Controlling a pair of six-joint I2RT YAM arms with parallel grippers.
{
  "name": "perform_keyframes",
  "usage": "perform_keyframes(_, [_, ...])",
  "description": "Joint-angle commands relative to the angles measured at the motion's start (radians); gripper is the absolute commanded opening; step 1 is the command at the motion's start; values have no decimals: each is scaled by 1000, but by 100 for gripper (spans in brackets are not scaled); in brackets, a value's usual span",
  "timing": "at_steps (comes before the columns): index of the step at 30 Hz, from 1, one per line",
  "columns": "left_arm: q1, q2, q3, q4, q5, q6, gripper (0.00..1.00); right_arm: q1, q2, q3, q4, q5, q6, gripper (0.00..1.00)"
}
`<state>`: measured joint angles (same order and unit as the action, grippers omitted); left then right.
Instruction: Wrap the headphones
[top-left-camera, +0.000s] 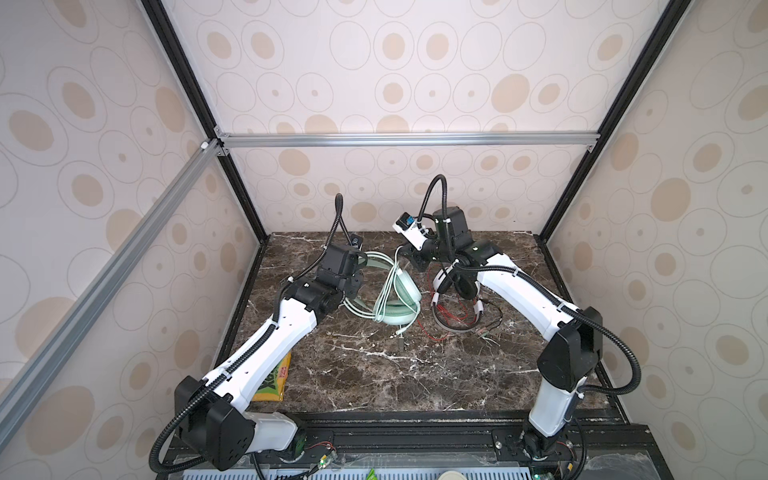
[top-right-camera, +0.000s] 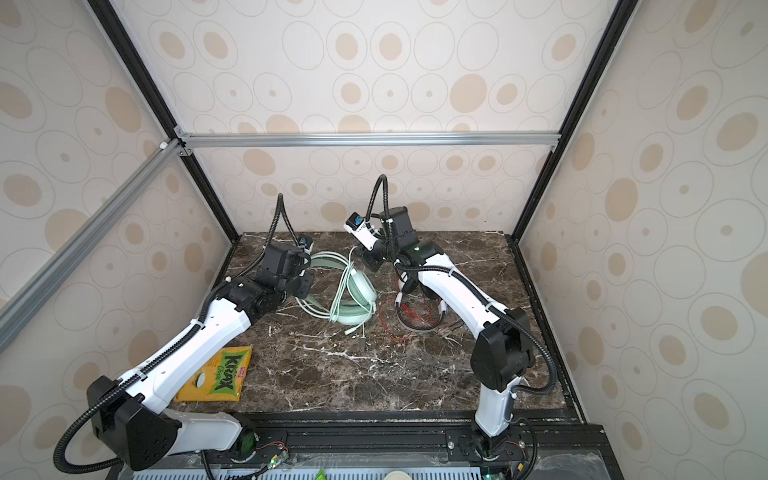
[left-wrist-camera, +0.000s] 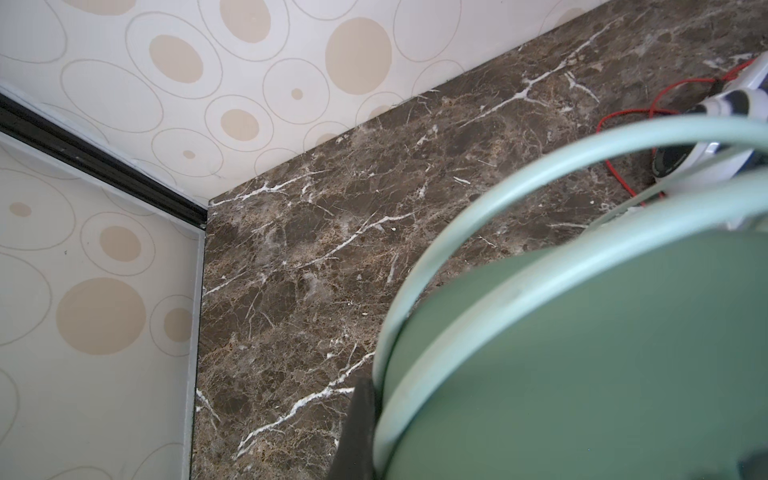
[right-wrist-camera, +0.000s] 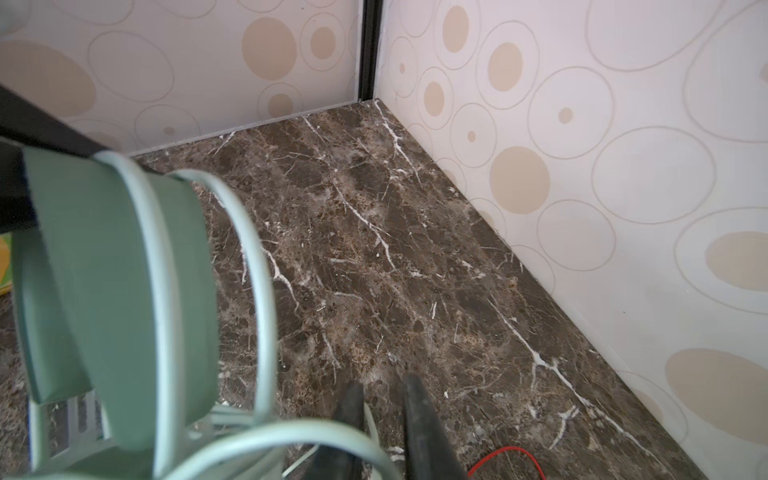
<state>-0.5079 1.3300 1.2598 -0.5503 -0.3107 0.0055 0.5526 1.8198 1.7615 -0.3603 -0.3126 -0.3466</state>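
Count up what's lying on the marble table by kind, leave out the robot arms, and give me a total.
Headphones: 2, a mint green pair and a white-and-black pair
Snack packet: 1, yellow
Total: 3
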Motion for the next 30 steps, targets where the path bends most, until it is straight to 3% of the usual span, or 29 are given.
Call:
perform_keyframes(1, [-15,-37,13,1,41,13,0,-35,28,35,54,3,56,21])
perform_keyframes(11, [-12,-50,78,-24,76,-34,0,-86,68,0,105,-90,191,19])
perform_keyframes(22, [10,43,373,-171,30,-138,0,-127,14,-145,165,-114,310,28])
perform_keyframes(30, [32,118,597,-265,40,-246,0,-242,-59,-385,362,-355,529,37])
